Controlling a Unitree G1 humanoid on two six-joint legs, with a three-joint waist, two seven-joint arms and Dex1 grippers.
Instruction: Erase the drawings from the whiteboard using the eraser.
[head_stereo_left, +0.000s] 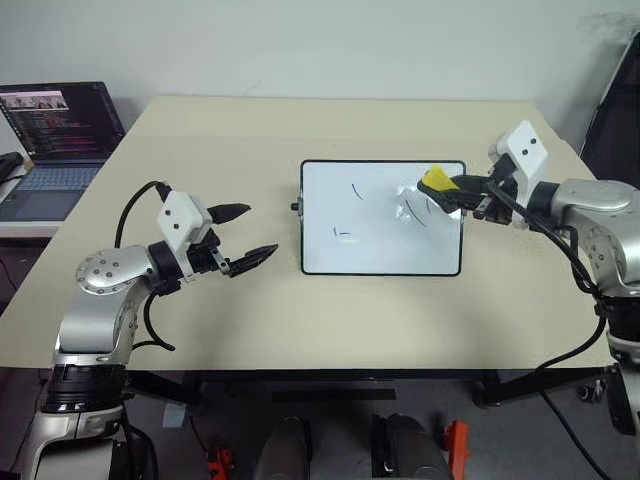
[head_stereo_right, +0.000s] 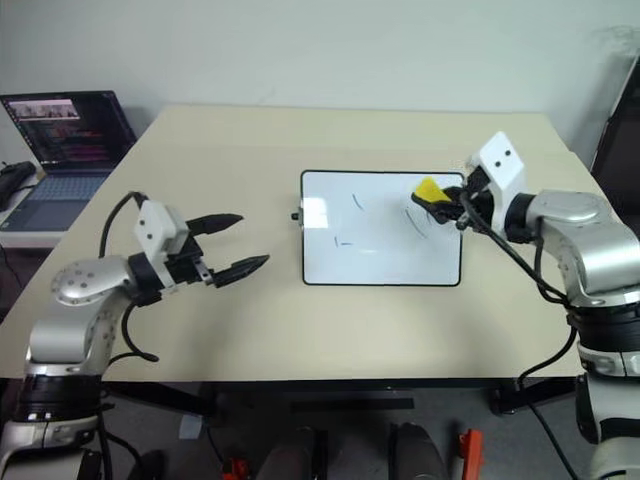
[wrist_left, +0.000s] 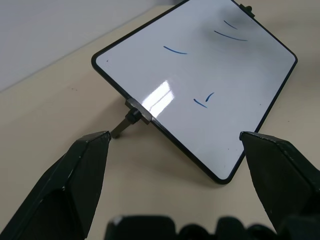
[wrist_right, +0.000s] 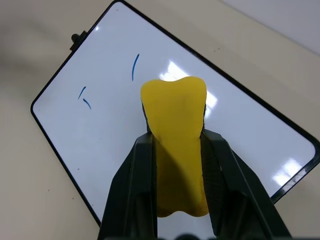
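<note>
The whiteboard (head_stereo_left: 380, 255) lies flat in the middle of the tan table. The drawings are short blue strokes: one near the board's upper middle (head_stereo_left: 356, 190), a small pair lower left (head_stereo_left: 343, 236), and curved marks on the right (head_stereo_left: 430, 215). My right gripper (head_stereo_left: 447, 187) is shut on the yellow eraser (head_stereo_left: 435, 179) over the board's upper right part; whether the eraser touches the surface I cannot tell. In the right wrist view the eraser (wrist_right: 175, 145) sits squeezed between both fingers. My left gripper (head_stereo_left: 260, 230) stands open and empty, left of the board.
An open laptop (head_stereo_left: 55, 140) sits on a side desk at the far left. A small black knob (wrist_left: 131, 120) sticks out of the board's left edge. A dark object (head_stereo_left: 615, 100) stands beyond the table's right edge.
</note>
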